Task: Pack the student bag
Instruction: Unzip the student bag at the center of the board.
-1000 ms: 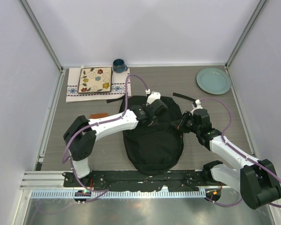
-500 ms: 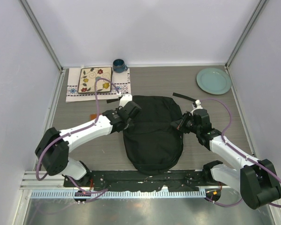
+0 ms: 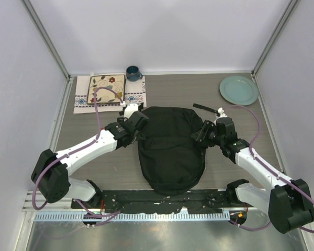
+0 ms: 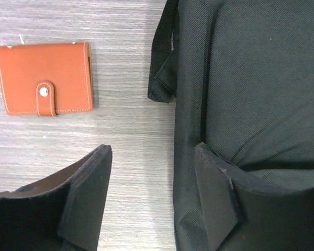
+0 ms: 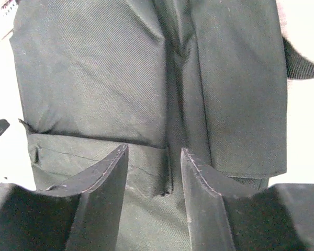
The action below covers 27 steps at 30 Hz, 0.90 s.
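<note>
On the table [image 3: 172,91], centrally, straddling the edges of the flat-lying student bag [image 3: 170,149] with left gripper [image 4: 153,157] and right gripper [image 5: 154,151] spread, gripping nothing; risking pinching slack fabric or strap [image 4: 162,63], dragging the bag askew.

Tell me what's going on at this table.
Two robot arms are working on a large black soft fabric backpack lying flat on the grey table. The left claw sits open at the bag's left edge, holding nothing, with a small brown leather snap wallet on the table beside it. The right claw is open over the bag's right side. The wallet is not yet packed.
</note>
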Motion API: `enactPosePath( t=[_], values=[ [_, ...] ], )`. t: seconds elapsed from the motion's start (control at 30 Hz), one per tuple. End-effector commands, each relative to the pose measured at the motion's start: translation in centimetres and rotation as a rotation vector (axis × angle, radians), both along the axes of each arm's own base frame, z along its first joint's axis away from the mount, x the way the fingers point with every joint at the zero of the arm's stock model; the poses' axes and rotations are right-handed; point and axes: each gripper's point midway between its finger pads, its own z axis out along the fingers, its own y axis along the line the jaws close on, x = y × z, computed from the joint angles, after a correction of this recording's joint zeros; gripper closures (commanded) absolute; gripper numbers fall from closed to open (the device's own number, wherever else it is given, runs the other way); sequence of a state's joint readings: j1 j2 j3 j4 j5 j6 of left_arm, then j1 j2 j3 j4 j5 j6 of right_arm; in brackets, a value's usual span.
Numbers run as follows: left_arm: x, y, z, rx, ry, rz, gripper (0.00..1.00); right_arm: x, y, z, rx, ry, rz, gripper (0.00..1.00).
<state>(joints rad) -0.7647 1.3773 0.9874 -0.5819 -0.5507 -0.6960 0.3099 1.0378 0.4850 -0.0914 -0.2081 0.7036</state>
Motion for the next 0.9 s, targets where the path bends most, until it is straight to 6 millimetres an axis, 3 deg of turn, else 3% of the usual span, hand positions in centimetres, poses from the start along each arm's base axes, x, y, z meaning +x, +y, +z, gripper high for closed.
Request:
enactPosePath(
  t=[0.0,0.13,0.27,0.4,0.47,0.5,0.57,0.6,0.7,0.73,0.8,0.83,0.87],
  values=[
    [0.3,-0.3,3.4,-0.070,-0.072,0.006,0.28,1.9,-0.9,4.4,-0.092,-0.121,0.018,0.48],
    [-0.3,0.0,4.7,-0.098,-0.086,0.004,0.11,2.6,-1.4,6.1,-0.130,-0.139,0.002,0.44],
    [-1.0,0.6,5.6,-0.116,-0.091,0.010,0.02,3.1,-0.8,6.9,-0.113,-0.150,0.023,0.43],
    [-1.0,3.2,6.4,-0.131,-0.118,0.091,0.01,3.3,0.8,7.6,-0.062,-0.153,0.085,0.41],
    [-0.9,5.3,5.5,-0.152,-0.096,0.148,0.00,3.4,2.1,9.0,-0.027,-0.181,0.127,0.41],
    [-0.9,6.2,5.8,-0.176,-0.111,0.172,0.00,3.0,3.3,9.4,-0.017,-0.187,0.164,0.41],
    [-0.6,8.5,4.3,-0.214,-0.101,0.252,0.00,3.4,5.1,10.3,-0.019,-0.207,0.192,0.40],
    [-0.6,9.2,3.8,-0.240,-0.096,0.277,0.00,2.5,7.2,10.4,-0.016,-0.211,0.249,0.40],
    [-0.4,11.7,2.4,-0.339,-0.097,0.383,0.00,2.4,11.7,10.6,0.018,-0.204,0.323,0.40],
    [-0.6,12.4,1.5,-0.353,-0.091,0.411,0.00,2.8,13.2,11.5,0.040,-0.230,0.343,0.40],
    [0.2,13.9,1.2,-0.402,-0.111,0.469,0.00,3.3,15.7,10.3,0.050,-0.195,0.363,0.40],
    [0.2,14.3,0.7,-0.408,-0.107,0.483,0.00,3.5,17.7,11.8,0.091,-0.230,0.390,0.40],
    [0.7,15.0,0.4,-0.417,-0.106,0.510,0.00,3.8,19.0,9.8,0.087,-0.176,0.401,0.40]
  ],
)
